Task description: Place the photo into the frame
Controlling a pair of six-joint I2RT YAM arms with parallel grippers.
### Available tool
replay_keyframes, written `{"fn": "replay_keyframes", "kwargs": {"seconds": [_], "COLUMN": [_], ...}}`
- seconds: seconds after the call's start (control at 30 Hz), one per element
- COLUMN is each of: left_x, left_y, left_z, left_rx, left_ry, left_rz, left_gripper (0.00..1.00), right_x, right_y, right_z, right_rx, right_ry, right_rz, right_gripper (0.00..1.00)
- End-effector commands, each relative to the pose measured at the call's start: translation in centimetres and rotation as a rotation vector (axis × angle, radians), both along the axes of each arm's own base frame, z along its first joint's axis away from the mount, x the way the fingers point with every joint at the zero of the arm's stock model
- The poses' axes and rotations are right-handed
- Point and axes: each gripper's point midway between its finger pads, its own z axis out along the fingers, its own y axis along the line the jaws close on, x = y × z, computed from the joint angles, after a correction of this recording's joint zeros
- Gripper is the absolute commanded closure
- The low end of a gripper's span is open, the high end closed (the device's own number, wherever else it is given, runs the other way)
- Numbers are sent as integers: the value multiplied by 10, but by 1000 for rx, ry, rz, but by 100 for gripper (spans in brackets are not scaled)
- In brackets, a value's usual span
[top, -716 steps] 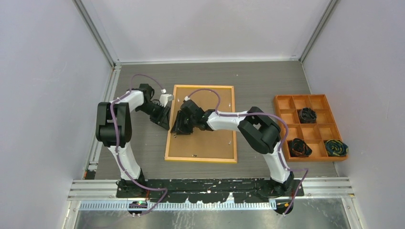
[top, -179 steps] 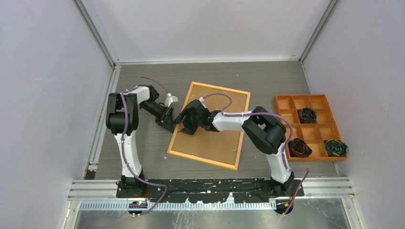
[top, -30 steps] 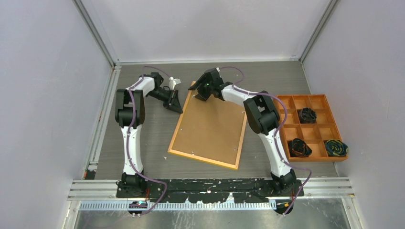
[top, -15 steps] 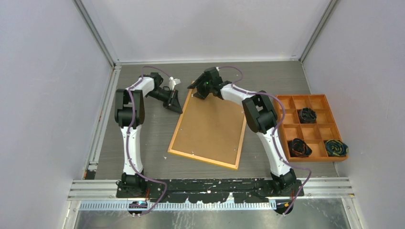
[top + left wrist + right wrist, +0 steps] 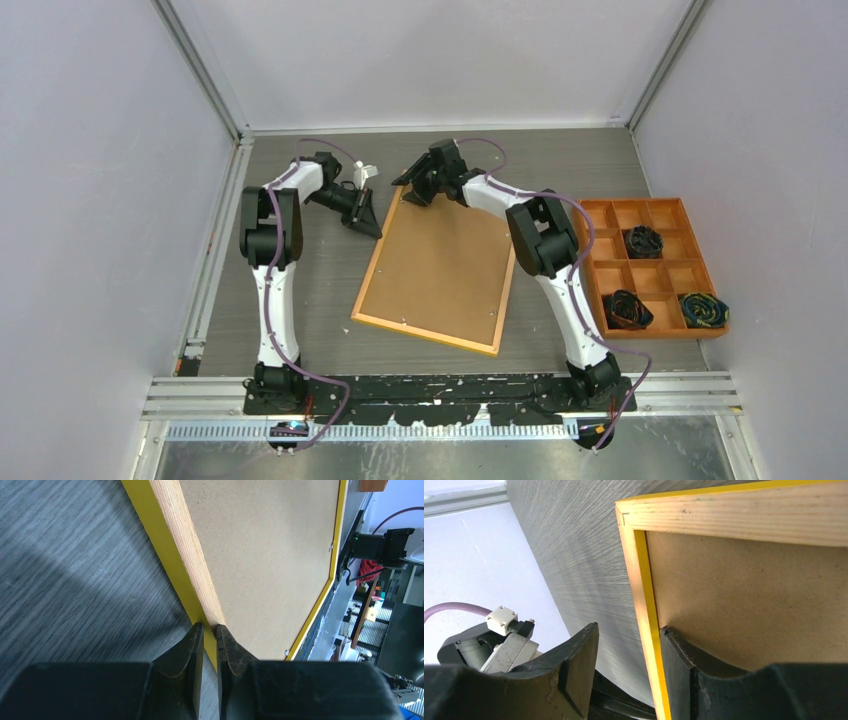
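frame (image 5: pixel 437 265) lies back-up, skewed, mid-picture on tabletop (image 5: pixel 330 295). left hand (image 5: pixel 209 627): fingers nearly together, tips at frame's left rim. right hand (image 5: pixel 626 640): fingers apart, straddling rim at upper-left corner.

The left arm (image 5: pixel 268 300) rises from its near base and reaches toward the far side, elbow folded and wrist angled down to the right. The left end effector (image 5: pixel 209 626) has its fingers drawn almost together, with a thin slit between them. The right arm (image 5: pixel 572 305) stretches far and left, and the right end effector (image 5: pixel 629 628) sits low with its fingers spread apart.
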Motion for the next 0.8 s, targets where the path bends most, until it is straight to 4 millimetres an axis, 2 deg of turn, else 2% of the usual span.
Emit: {"fn": "replay_keyframes", "kwargs": {"seconds": [0.0,0.2,0.43,0.77], "left_x": [-9,-9,-11,-11], "left_y": [4,4,5,5], "left_z": [0,0,0,-2], "left_rx": [48,48,55,58], "left_ry": [-16,-20,-23,-18], "left_rz": [-33,-35,-38,-37], "left_gripper": [85,86,87,87], "right_x": [-12,-13,3,-8], "right_y": [11,14,-24,-14], "right_z": [-2,13,18,8], "right_rx": [25,28,-87,-71], "right_ry": [31,11,-25,7], "right_rz": [61,108,82,189], "right_gripper": [47,46,42,41]}}
